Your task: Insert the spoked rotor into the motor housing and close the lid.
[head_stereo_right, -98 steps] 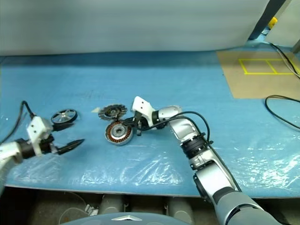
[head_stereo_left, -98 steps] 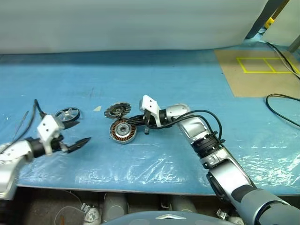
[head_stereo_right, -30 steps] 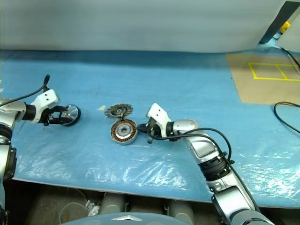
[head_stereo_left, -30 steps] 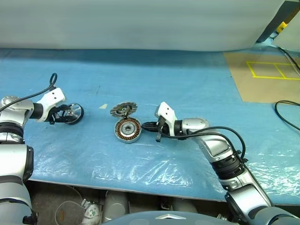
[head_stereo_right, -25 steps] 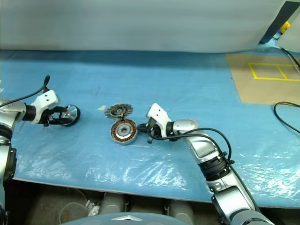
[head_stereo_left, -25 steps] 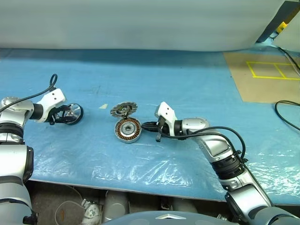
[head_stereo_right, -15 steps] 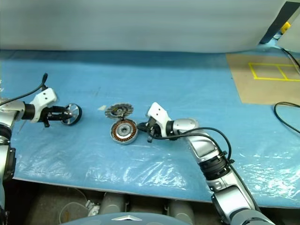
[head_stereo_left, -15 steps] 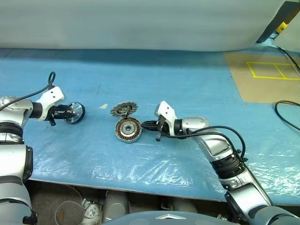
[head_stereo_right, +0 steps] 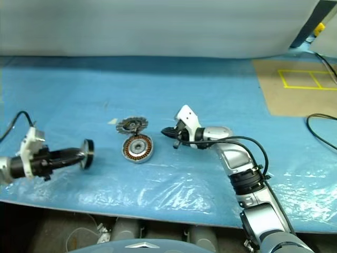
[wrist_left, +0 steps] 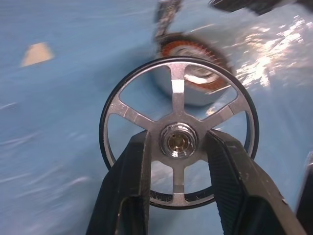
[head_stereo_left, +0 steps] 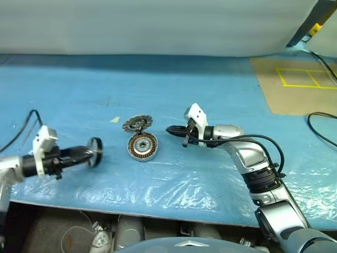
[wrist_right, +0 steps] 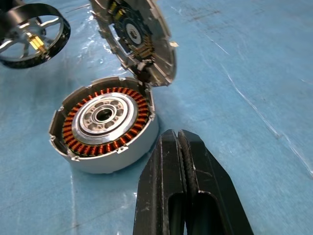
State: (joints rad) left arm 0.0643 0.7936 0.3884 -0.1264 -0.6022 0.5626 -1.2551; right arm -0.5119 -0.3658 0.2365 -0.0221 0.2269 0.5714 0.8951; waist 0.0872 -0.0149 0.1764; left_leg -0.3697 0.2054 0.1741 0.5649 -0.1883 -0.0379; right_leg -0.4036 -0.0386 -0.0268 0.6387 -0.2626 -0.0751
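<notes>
Left claw [wrist_left: 178, 147] clamps rotor [wrist_left: 179, 144] by hub, held off mat, left of housing [head_stereo_left: 143, 146]. Lid [head_stereo_left: 137, 123] hinged open at housing's far edge. Right claw [wrist_right: 183, 147] clenched, empty, right of housing. Advice: level rotor, centre hub over bearing, lower straight.

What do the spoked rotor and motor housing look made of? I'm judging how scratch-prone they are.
Spoked rotor: seemingly bare metal, with bright brushed-looking silver spokes and hub inside a dark, possibly coated rim. Motor housing: likely metal too, a matte silver-grey shell and shiny centre hub, ringed by copper-coloured windings that look like wire.
</notes>
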